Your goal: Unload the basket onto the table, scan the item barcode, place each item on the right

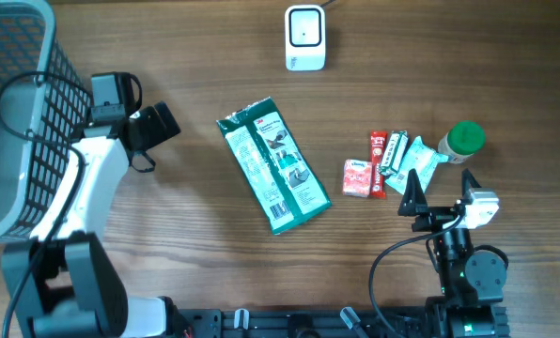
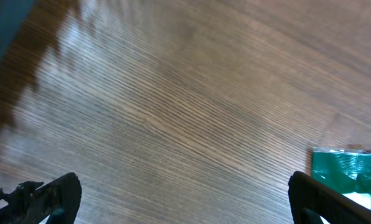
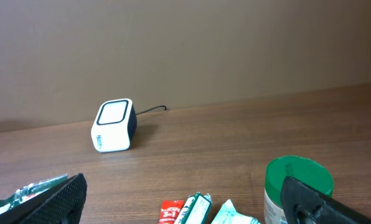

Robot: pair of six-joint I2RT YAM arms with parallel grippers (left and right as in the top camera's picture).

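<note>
The white barcode scanner [image 1: 304,38] stands at the table's far middle and shows in the right wrist view as the scanner [image 3: 114,126]. A large green package [image 1: 273,164] lies flat mid-table; its corner [image 2: 350,171] shows in the left wrist view. My left gripper [image 1: 156,125] is open, left of the package, over bare wood, with the gripper [image 2: 185,208] holding nothing. My right gripper [image 1: 440,195] is open just in front of several small items: a green-lidded bottle [image 1: 462,141], a red sachet [image 1: 378,161] and a pink packet [image 1: 357,176]. From the wrist, this gripper [image 3: 192,205] is empty.
A blue-grey plastic basket [image 1: 17,113] fills the far left corner beside the left arm. Green-and-white sachets [image 1: 413,158] lie between the red sachet and the bottle. The bottle's green lid [image 3: 297,180] sits close by the right fingertip [image 3: 328,205]. The scanner's cable runs off the back.
</note>
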